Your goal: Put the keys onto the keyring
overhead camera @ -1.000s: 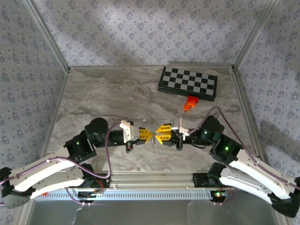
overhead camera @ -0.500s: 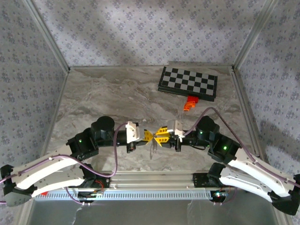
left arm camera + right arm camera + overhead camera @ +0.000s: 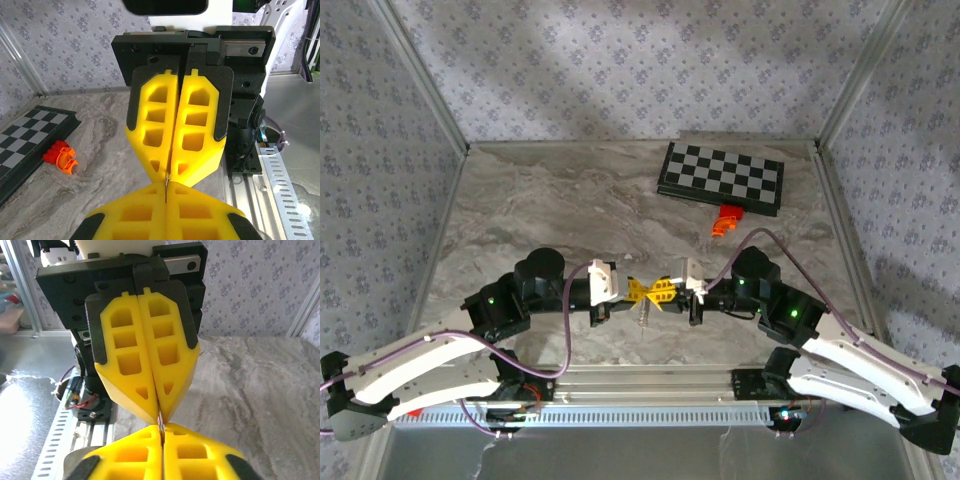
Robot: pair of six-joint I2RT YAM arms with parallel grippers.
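Where my jaws meet, the keyring (image 3: 645, 313) shows as a thin pale sliver. Left jaws grip it; right jaws, parted a second ago, clench it too.

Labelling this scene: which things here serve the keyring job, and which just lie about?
Job: keyring, pinched between the shut left gripper and right gripper.
Lying about: chessboard, orange block, both at the far right, untouched.

Grey marble-patterned tabletop (image 3: 560, 210) lies beneath the fingers (image 3: 636, 291). Floral-patterned walls (image 3: 620, 70) enclose it beyond them. Aluminium posts (image 3: 420, 75) frame the far corners.
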